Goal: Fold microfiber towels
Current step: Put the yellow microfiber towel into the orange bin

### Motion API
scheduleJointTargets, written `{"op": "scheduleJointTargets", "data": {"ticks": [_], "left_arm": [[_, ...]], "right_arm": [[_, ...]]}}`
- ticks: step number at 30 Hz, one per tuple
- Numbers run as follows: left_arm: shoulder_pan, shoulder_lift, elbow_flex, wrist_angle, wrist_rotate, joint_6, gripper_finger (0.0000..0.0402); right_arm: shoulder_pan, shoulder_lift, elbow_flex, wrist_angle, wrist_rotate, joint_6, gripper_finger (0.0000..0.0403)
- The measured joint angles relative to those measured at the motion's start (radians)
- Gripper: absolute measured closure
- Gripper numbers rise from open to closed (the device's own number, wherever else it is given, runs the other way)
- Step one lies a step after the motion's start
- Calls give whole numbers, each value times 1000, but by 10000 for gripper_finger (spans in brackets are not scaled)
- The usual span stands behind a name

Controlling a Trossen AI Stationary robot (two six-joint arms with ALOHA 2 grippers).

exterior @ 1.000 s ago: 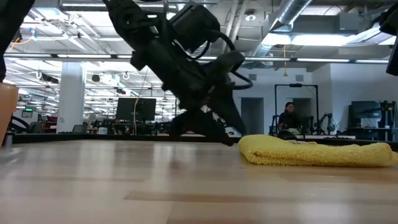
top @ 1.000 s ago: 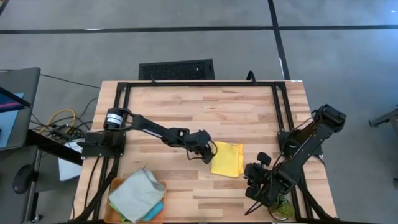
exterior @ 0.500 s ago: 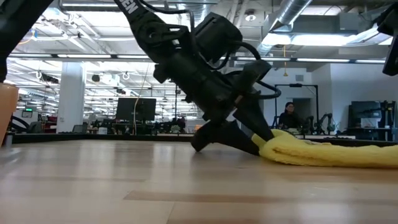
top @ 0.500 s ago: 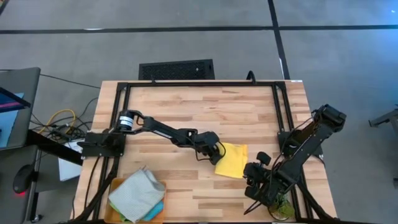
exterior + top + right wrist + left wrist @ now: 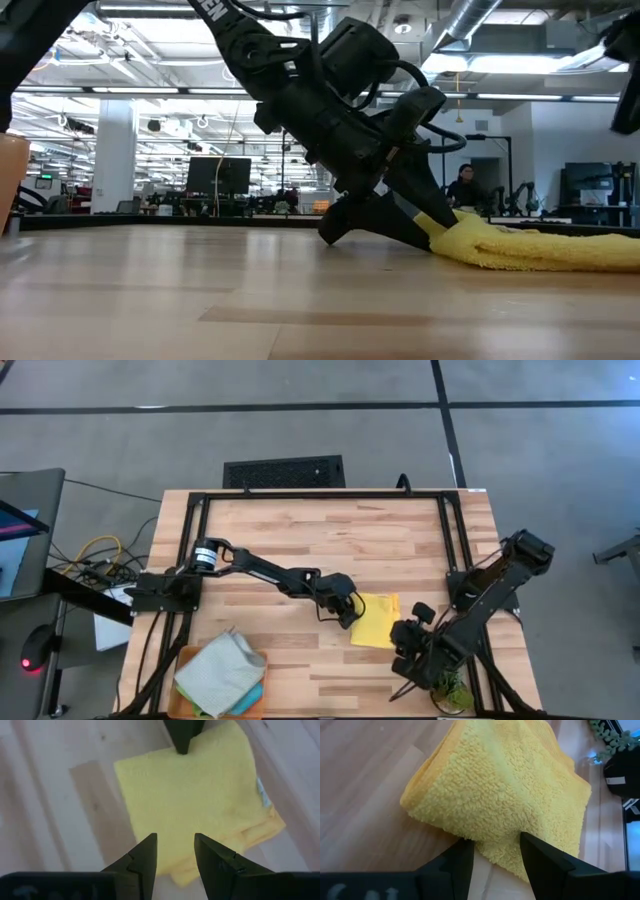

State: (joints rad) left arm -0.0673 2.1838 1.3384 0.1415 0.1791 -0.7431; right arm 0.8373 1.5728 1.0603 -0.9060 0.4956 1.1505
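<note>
Fingertips of the left pincer (image 5: pixel 349 611) rest low on the pale wooden-plank tabletop (image 5: pixel 300 530), pressed against the 9 o'clock edge of the folded yellow microfiber towel (image 5: pixel 377 620). In the left wrist view its two dark fingers (image 5: pixel 457 865) stand a little apart, with the towel's (image 5: pixel 500 795) fuzzy edge lying across the gap between them; whether they actually nip the cloth is hard to tell from here. The low view shows this pincer (image 5: pixel 385 225) tilted steeply down, its tip touching the tabletop (image 5: pixel 200 290) and the towel's (image 5: pixel 530 250) near end bunched slightly against it.

That yellow towel sits just toward 4 o'clock of the tabletop's centre, a compact folded rectangle with layered edges.

Toward 5 o'clock, near the tabletop's corner, the right pincer (image 5: pixel 413 639) hangs above the surface just beside the towel. Its fingers (image 5: pixel 145 857) are spread, and the yellow towel (image 5: pixel 195 810) lies beyond them without touching.

At 7 o'clock, a flat orange rectangular tray (image 5: pixel 185 656) holds a crumpled light grey microfiber towel (image 5: pixel 220 672) on top, with a teal blue one (image 5: pixel 250 698) peeking out beneath it.
</note>
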Motion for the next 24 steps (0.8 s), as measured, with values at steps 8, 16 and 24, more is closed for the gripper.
{"op": "scheduleJointTargets", "data": {"ticks": [8, 16, 24], "left_arm": [[0, -1, 0, 17, 18, -1, 249], [0, -2, 0, 17, 26, 26, 249], [0, -3, 1, 10, 23, 55, 249]], "right_arm": [[-109, 89, -2, 19, -1, -61, 249], [-207, 149, -2, 74, -122, -163, 249], [-274, 228, -1, 148, -234, -294, 249]]}}
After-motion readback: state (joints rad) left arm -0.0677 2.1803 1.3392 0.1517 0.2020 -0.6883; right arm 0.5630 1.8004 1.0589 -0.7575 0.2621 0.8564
